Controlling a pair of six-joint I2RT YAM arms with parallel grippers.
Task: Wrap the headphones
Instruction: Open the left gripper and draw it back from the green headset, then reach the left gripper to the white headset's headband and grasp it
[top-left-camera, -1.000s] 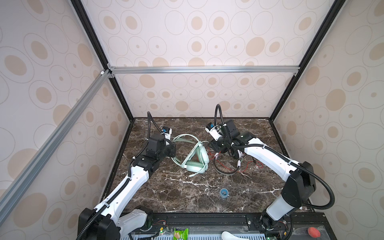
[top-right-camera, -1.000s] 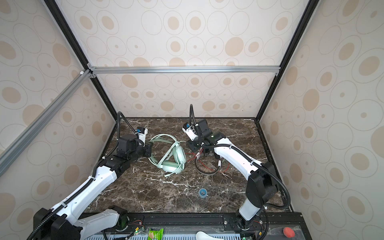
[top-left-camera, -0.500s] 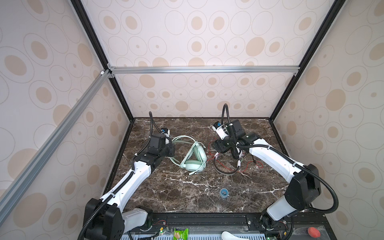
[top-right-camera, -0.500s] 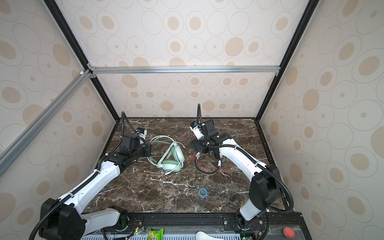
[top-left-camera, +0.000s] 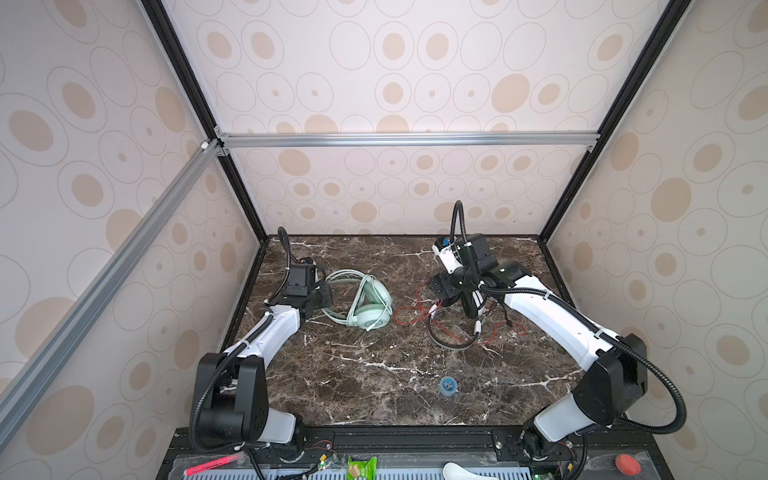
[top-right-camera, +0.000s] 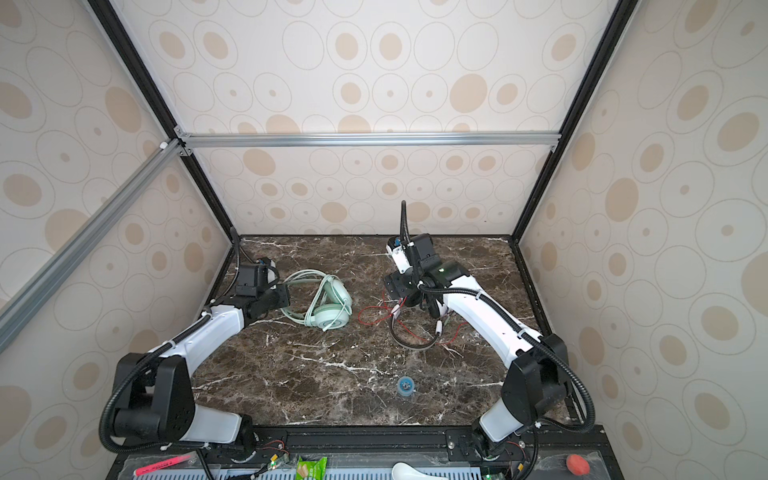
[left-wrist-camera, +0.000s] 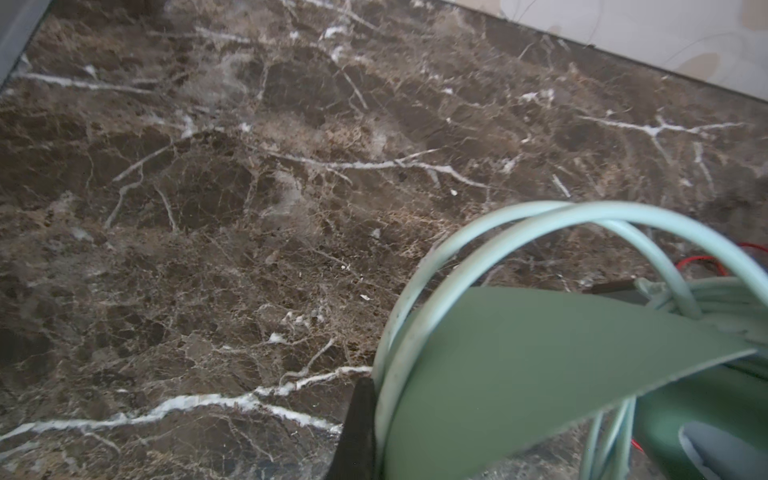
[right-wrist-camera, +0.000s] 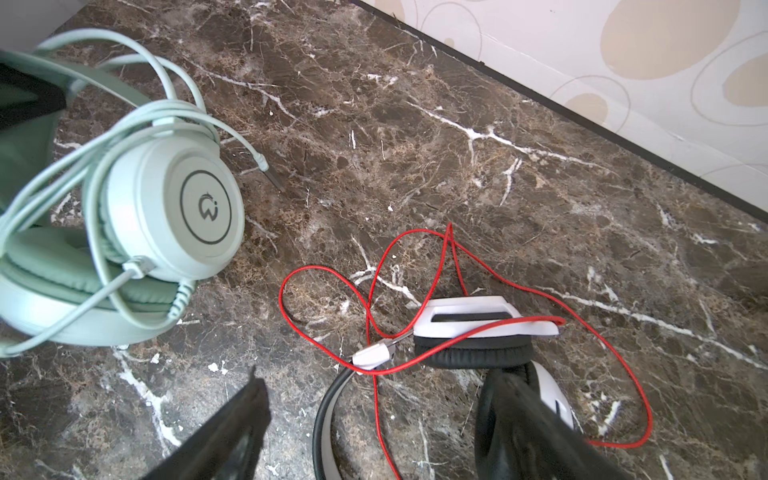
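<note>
The mint green headphones (top-left-camera: 372, 305) (top-right-camera: 330, 305) lie left of centre on the marble, cord looped round their cups (right-wrist-camera: 166, 216). My left gripper (top-left-camera: 325, 297) (left-wrist-camera: 384, 386) is at their left side, shut on the mint headband. The white-and-black headphones (top-left-camera: 453, 334) (right-wrist-camera: 478, 328) lie right of centre, and their red cord (top-left-camera: 409, 316) (right-wrist-camera: 324, 270) is strewn loose around them. My right gripper (top-left-camera: 441, 291) (right-wrist-camera: 382, 428) hovers open over their headband, holding nothing.
A small blue round object (top-left-camera: 448, 385) (top-right-camera: 406, 385) lies on the marble table (top-left-camera: 353, 374) near the front. Patterned walls enclose the back and both sides. Below the table's front edge, a rail carries a pink marker (top-left-camera: 212, 464) and a green packet (top-left-camera: 361, 468).
My right gripper's jaws have opened wide and the wrist drifted a little right. My left arm has drawn the mint headphones slightly left and toward the back.
</note>
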